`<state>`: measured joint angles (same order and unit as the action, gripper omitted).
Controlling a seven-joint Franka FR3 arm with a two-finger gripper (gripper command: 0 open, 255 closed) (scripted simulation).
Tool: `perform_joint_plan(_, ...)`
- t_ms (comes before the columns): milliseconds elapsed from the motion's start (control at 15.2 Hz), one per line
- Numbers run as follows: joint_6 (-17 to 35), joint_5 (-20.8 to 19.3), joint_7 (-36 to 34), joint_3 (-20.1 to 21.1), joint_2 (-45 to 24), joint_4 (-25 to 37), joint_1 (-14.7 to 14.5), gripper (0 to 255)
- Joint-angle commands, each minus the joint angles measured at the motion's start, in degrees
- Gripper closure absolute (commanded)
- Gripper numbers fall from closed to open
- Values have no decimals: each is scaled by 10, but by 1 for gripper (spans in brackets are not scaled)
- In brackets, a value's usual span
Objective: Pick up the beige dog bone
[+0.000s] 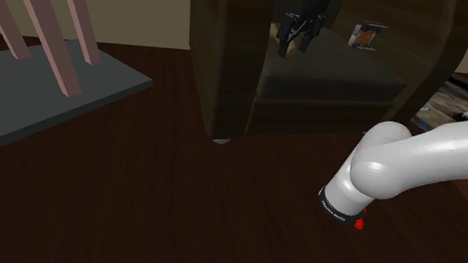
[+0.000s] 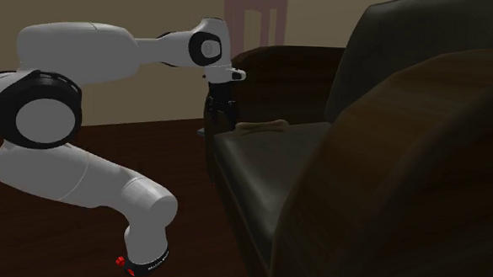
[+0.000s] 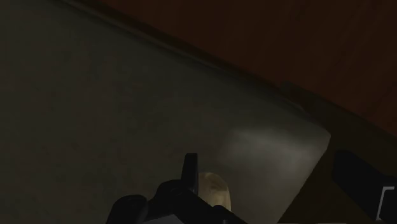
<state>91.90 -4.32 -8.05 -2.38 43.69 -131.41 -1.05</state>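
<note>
The beige dog bone (image 2: pixel 266 126) lies flat on the dark seat cushion (image 2: pixel 261 159) of a brown armchair (image 1: pixel 227 59). In the shoulder view it is largely hidden by the gripper's fingers. My black gripper (image 2: pixel 221 118) hangs fingers-down over the cushion's front corner, just short of the bone's near end. Its fingers stand apart with nothing between them (image 1: pixel 297 42). In the wrist view a rounded beige end of the bone (image 3: pixel 214 188) shows right beside one black finger (image 3: pixel 189 168), over the grey cushion.
The armchair's tall back (image 2: pixel 422 123) and armrests (image 1: pixel 437 27) wall in the seat. A grey platform (image 1: pixel 43 93) with pinkish wooden legs stands on the dark wood floor (image 1: pixel 144 200) at the shoulder view's left. The arm's base (image 2: pixel 143 260) is on the floor before the chair.
</note>
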Motion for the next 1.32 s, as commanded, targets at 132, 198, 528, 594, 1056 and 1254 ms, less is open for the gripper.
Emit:
perform_joint_plan(132, 4, -5, -30, 0, -45, 37, 18, 0)
perform_joint_plan(198, 5, -8, -45, -1, -67, 57, 26, 0)
perform_joint_plan(528, -2, -22, -119, -8, -171, 159, 66, 0)
perform_joint_plan(594, -6, -25, -133, -10, -191, 181, 74, 0)
perform_joint_plan(1056, 15, -31, -168, -17, -226, 192, 89, 0)
perform_joint_plan(1254, 42, -32, -170, -18, -220, 159, 90, 0)
